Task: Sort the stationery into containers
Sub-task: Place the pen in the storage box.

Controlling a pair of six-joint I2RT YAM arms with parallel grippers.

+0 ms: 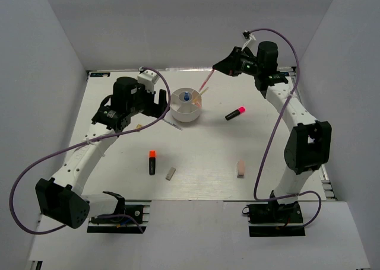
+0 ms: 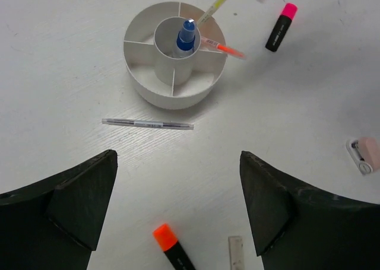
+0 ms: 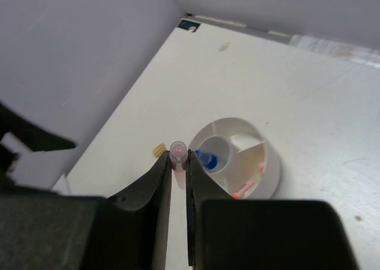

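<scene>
The round white tub point(image 1: 193, 114) stands at the back middle of the table. A blue-capped bottle point(image 1: 186, 95) stands in its centre well, and a yellow pen point(image 2: 217, 3) and an orange-tipped pink pen point(image 2: 222, 47) lean in its outer compartments. My right gripper point(image 1: 217, 67) is shut on a thin pink pen point(image 3: 179, 150), held in the air just right of and above the tub point(image 3: 270, 163). My left gripper point(image 2: 178, 205) is open and empty, raised left of the tub, above a thin grey pen point(image 2: 147, 123) lying on the table.
On the table lie an orange-capped highlighter point(image 1: 152, 161), a grey eraser point(image 1: 170, 174), a pink-capped highlighter point(image 1: 236, 113), a pink eraser point(image 1: 241, 168) and a small yellow bit point(image 1: 139, 127). Grey walls close in the back and both sides.
</scene>
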